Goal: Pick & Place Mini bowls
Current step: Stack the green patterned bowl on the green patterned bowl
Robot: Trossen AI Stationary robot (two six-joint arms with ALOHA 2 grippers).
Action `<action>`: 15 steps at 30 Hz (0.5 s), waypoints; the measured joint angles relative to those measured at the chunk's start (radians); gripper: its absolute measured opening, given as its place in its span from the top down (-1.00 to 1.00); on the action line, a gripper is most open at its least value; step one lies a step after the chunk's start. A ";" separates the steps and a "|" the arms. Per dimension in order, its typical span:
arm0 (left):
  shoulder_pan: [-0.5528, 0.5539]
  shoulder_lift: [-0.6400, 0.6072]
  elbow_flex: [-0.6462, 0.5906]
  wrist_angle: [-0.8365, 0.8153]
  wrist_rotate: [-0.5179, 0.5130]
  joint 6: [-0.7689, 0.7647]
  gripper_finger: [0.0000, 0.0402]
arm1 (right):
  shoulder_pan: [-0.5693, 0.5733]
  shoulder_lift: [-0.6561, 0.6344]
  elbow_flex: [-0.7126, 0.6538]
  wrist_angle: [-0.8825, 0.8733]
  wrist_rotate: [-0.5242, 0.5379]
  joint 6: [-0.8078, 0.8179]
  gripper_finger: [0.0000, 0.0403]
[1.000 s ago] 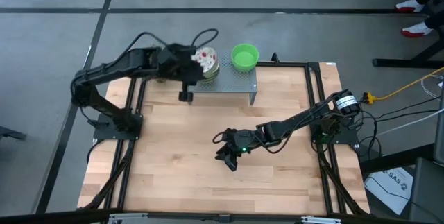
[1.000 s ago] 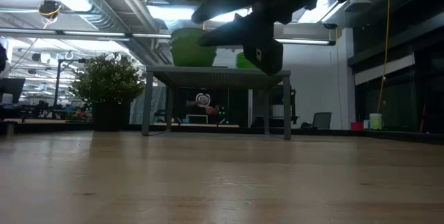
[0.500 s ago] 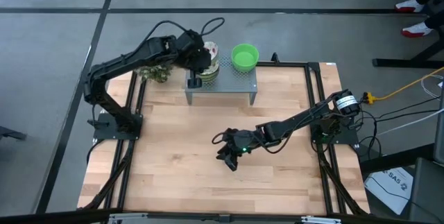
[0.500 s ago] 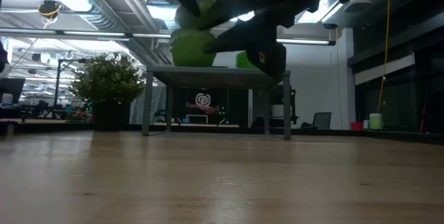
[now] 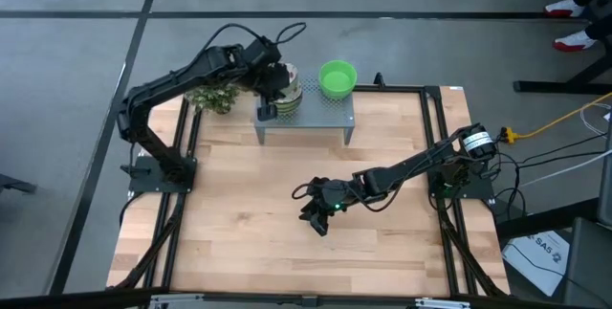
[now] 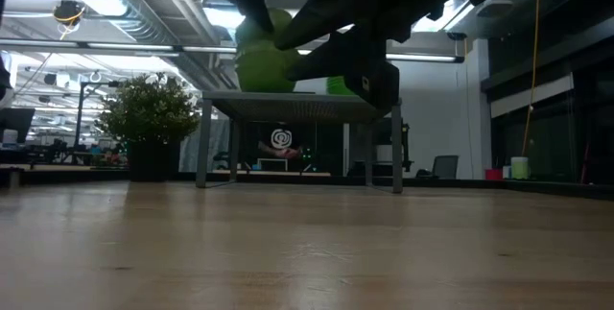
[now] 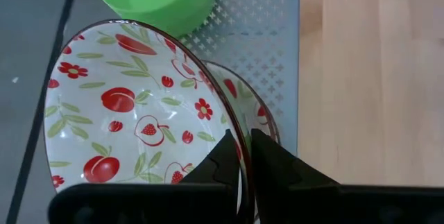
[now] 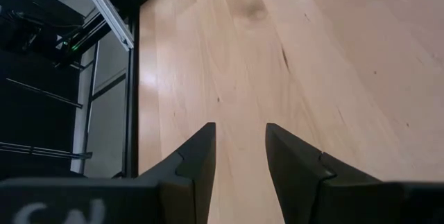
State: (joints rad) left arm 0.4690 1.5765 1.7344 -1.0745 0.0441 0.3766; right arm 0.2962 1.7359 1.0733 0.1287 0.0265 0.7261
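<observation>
The left gripper pinches the rim of a patterned bowl over the stack on the far stand. I think it should lower it straight. The right gripper, fingers spread, waits mid-table.

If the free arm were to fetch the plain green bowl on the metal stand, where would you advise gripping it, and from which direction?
Grip the green bowl by its rim, coming straight down from above, one finger inside and one outside the wall. It sits upright and open on the metal stand, its thin rim exposed. I would pick the side away from the patterned bowl, whose rim the left gripper pinches. The right gripper waits open at mid-table.
</observation>
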 joint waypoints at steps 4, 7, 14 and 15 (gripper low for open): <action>0.000 0.025 0.000 0.000 0.001 0.001 0.92 | 0.000 0.000 0.000 0.000 0.000 0.000 0.37; 0.000 0.046 0.000 0.000 0.001 0.001 0.91 | 0.000 0.000 0.000 0.000 0.000 0.000 0.37; -0.001 0.052 0.000 0.001 0.000 0.002 0.80 | 0.000 0.000 0.000 -0.002 -0.001 0.000 0.37; -0.001 0.052 0.000 0.002 0.000 0.001 0.78 | 0.000 0.000 0.000 -0.003 -0.001 0.000 0.37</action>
State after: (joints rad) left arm 0.4683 1.6287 1.7344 -1.0725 0.0438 0.3779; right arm 0.2962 1.7359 1.0733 0.1261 0.0254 0.7265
